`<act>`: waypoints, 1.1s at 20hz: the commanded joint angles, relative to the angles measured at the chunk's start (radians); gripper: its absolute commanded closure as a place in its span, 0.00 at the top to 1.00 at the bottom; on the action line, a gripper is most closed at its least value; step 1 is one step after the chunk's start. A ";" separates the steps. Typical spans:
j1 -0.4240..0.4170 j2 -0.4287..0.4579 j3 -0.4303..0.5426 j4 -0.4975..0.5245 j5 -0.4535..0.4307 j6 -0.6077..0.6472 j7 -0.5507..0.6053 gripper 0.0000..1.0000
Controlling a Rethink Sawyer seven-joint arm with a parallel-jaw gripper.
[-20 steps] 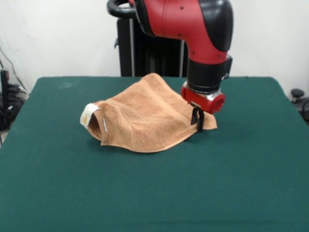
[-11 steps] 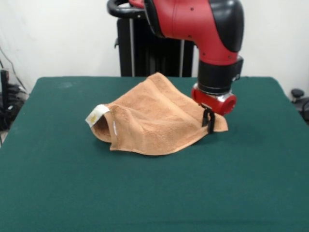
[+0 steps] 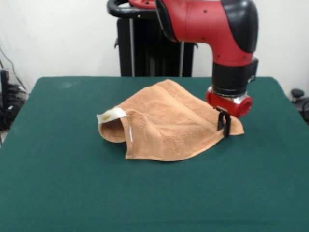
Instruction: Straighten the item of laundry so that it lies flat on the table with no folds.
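The towel (image 3: 166,125) is bunched in a heap on the green table (image 3: 58,193), one side curled over by its white label (image 3: 112,115). Its other corner is pinched by the gripper (image 3: 224,126), likely to pull it flat.

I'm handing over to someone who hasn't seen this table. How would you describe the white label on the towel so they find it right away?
Start at the green table and find the orange towel bunched near its middle. Go to the end farthest from the red arm's end effector, where the cloth curls over. The label sits on top of that curl: a small white tag with a yellowish mark, the larger of the two white patches there.
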 commanded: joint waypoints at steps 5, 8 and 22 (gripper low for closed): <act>0.045 0.151 0.316 0.004 0.070 -0.027 0.245 0.00; 0.037 0.158 0.336 0.004 0.068 -0.040 0.245 0.00; 0.068 0.159 0.369 -0.015 0.095 -0.041 0.242 0.00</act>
